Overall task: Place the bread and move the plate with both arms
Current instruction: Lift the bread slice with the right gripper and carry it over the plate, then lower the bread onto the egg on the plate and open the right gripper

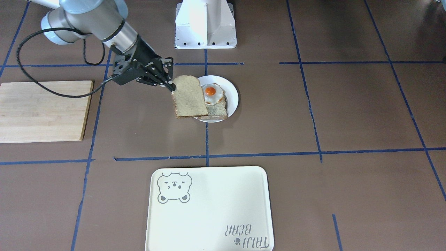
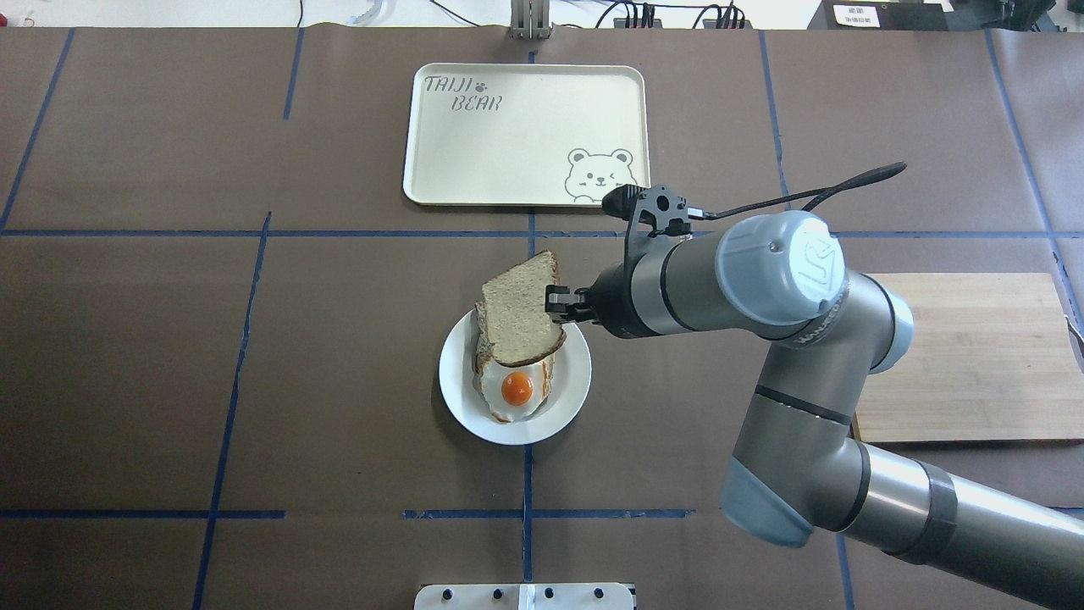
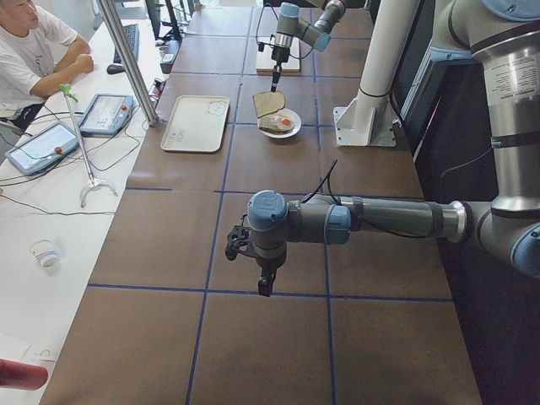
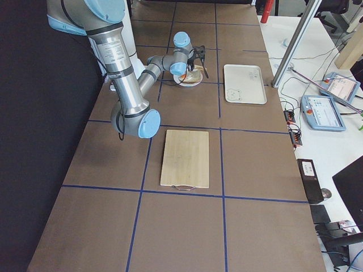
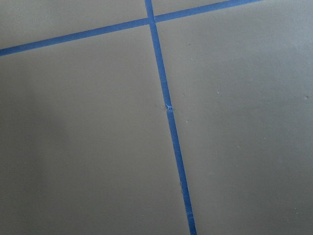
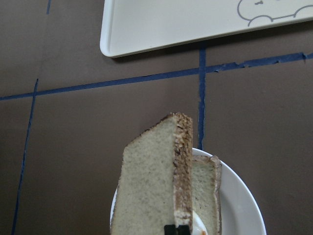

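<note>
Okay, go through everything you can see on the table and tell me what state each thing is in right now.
bread, gripped by one edge, tilted in the air over the plate's edge.
right gripper, shut on the bread.
left gripper, hanging over bare table; open or shut unclear.
plate, resting on the table.
fried egg, lying on a second slice on the plate.
tray, flat on the table.
wooden board, flat on the table.

Brown-crusted greyish bread [image 1: 190, 97], white plate [image 1: 232, 96], cream bear-printed tray [image 1: 209, 216], brown table [image 1: 348, 115], blue tape lines [image 1: 264, 153]
</note>
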### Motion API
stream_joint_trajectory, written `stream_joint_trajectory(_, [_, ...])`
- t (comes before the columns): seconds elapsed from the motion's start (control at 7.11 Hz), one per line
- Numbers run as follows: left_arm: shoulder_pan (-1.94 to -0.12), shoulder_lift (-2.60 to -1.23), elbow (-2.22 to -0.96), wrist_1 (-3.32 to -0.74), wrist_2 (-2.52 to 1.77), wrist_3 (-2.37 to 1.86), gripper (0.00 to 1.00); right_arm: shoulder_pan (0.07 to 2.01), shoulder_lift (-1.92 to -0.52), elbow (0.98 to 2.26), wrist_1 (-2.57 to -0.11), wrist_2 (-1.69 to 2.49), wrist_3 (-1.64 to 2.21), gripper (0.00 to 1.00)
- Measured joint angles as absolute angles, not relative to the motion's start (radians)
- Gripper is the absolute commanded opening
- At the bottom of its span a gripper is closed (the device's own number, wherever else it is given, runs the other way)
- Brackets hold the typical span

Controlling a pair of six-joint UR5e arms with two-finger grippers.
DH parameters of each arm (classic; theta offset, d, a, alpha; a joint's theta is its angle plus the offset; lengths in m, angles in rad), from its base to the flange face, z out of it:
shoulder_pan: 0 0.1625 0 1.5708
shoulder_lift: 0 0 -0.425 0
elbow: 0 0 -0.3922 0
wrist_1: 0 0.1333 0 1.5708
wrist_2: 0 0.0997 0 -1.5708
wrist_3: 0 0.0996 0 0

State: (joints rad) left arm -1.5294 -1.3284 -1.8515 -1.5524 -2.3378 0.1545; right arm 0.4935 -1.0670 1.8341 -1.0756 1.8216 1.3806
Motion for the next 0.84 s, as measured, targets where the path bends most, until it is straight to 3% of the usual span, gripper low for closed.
stream_joint_trajectory(0.84, [-1.529, -1.328, -1.851, -1.553, -2.338, 0.155, 1.00, 0.386, -1.064, 1.775, -1.071, 1.678, 1.433, 0.04])
